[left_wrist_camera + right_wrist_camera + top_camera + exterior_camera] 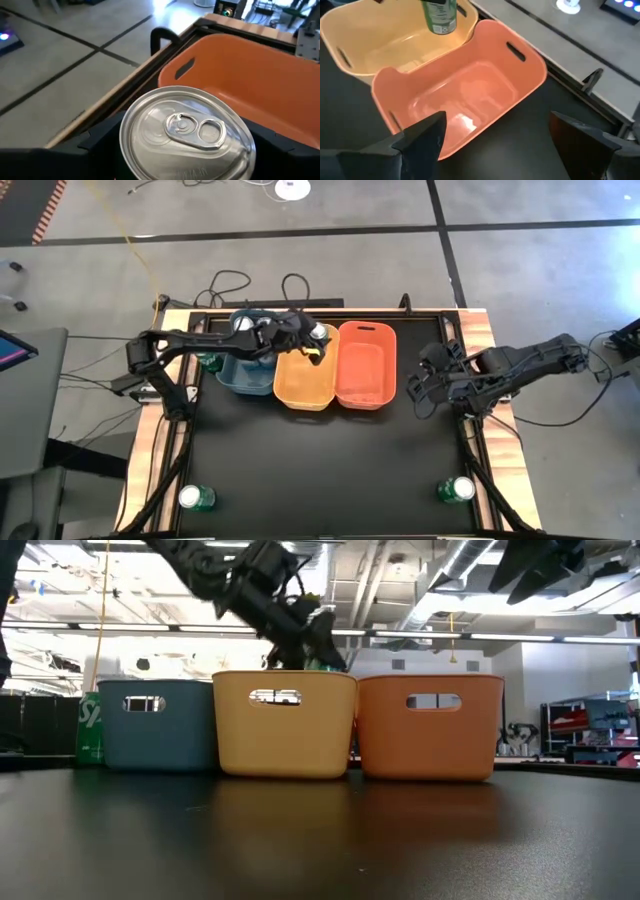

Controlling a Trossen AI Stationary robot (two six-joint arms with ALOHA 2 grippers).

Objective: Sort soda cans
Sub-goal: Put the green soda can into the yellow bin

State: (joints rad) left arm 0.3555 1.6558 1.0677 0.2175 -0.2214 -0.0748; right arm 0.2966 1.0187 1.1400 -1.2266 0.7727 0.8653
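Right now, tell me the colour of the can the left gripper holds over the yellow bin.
Green sides, silver top: the can shows best in the right wrist view.

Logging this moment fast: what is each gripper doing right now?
Left gripper: shut on a green soda can, held above the yellow bin.
Right gripper: open, empty, beside the orange bin.

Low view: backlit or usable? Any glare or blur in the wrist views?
Low view: bright ceiling lights behind leave the left gripper a dark silhouette, though the yellow bin reads fine and reflects on the glossy table. Left wrist view: the held can fills the lower middle of the frame, with soft glare on its lid. Right wrist view: glare on the orange bin floor, and the right gripper's near fingers look blurred.
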